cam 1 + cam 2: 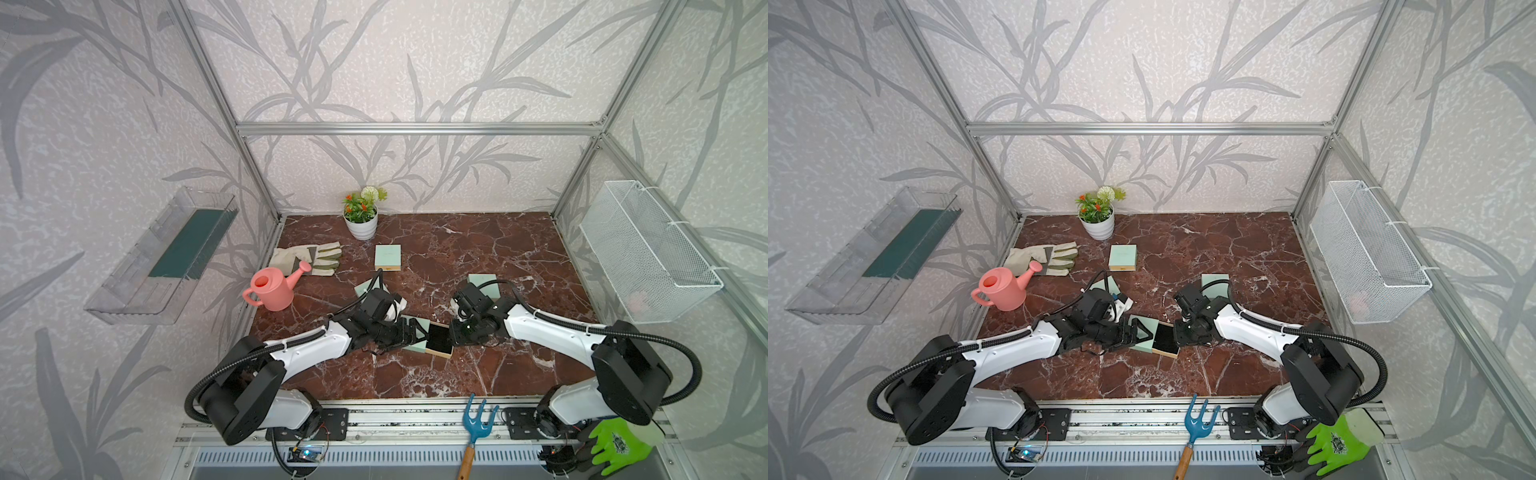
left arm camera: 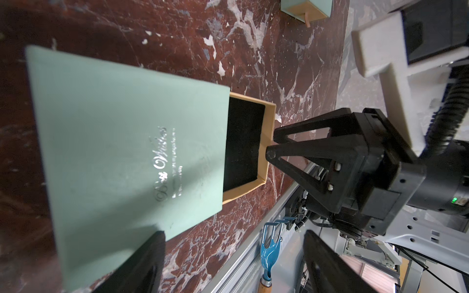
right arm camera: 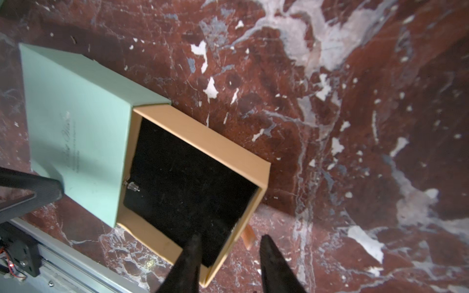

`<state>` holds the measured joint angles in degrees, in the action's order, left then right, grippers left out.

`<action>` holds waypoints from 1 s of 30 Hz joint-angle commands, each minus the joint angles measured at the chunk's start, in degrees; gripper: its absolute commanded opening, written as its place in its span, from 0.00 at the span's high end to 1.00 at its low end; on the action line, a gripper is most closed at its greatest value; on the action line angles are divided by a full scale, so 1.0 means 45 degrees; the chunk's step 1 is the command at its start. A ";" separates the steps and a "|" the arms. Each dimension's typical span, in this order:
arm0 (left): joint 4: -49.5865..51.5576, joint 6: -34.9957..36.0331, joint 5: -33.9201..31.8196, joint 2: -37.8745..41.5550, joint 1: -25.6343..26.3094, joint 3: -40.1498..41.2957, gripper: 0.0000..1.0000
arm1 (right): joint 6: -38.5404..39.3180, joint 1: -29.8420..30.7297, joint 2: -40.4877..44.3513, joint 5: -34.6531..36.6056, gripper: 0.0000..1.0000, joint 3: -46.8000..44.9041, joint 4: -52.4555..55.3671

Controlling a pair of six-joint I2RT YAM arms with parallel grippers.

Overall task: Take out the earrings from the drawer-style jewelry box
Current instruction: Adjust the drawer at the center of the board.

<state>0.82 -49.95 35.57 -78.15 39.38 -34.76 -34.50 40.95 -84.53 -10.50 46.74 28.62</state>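
Observation:
The jewelry box [image 1: 415,337] lies on the marble between my two arms: a mint-green sleeve [image 3: 76,132] with its tan drawer [image 3: 203,137] pulled out toward the right arm. The black lining [image 3: 187,182] is exposed. One tiny pale earring [image 3: 133,187] lies on it at the sleeve's mouth. My right gripper [image 3: 229,237] is closing and straddles the drawer's front wall near a corner. One finger is inside the drawer and one outside, with the pull tab [image 3: 247,237] between them. My left gripper [image 2: 233,233] is open wide at the sleeve's far end, one finger [image 2: 142,263] on the sleeve's edge.
Other mint boxes sit at the back centre [image 1: 387,257], behind the right arm [image 1: 483,282] and behind the left arm [image 1: 365,286]. A pink watering can [image 1: 272,291], a work glove [image 1: 307,257] and a flower pot [image 1: 360,224] stand at the back left. A blue hand fork [image 1: 476,419] lies on the front rail.

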 commanded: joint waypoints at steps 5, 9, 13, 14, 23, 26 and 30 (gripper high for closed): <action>0.0718 0.0194 -0.0543 -0.0064 0.0075 -0.0199 0.15 | -0.0028 0.0119 -0.0434 0.0373 0.80 -0.0017 0.0217; 0.0692 0.0209 -0.0589 -0.0055 0.0060 -0.0193 0.15 | 0.0011 0.0119 -0.0322 0.0698 0.86 0.0092 0.0453; 0.0755 0.0290 -0.0601 -0.0081 0.0062 -0.0243 0.15 | 0.0117 0.0118 -0.0385 0.0903 0.88 0.0332 0.0775; 0.0760 0.0287 -0.0604 -0.0092 0.0059 -0.0244 0.15 | 0.0128 0.0112 -0.0414 0.0927 0.89 0.0370 0.0824; 0.0813 0.0300 -0.0561 0.0060 0.0064 -0.0309 0.15 | 0.0164 0.0119 -0.0292 0.0806 0.76 0.0562 0.0836; 0.0829 0.0353 -0.0581 0.0171 0.0059 -0.0302 0.15 | -0.0009 0.0100 -0.0209 0.1011 0.76 0.0469 0.0731; 0.0873 0.0332 -0.0589 0.0178 0.0059 -0.0305 0.15 | -0.0217 0.0095 -0.0430 0.1125 0.79 0.0551 0.0742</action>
<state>2.11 -49.21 34.50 -78.08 39.59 -35.42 -34.50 41.17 -86.21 -6.61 47.99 30.76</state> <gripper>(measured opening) 0.850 0.212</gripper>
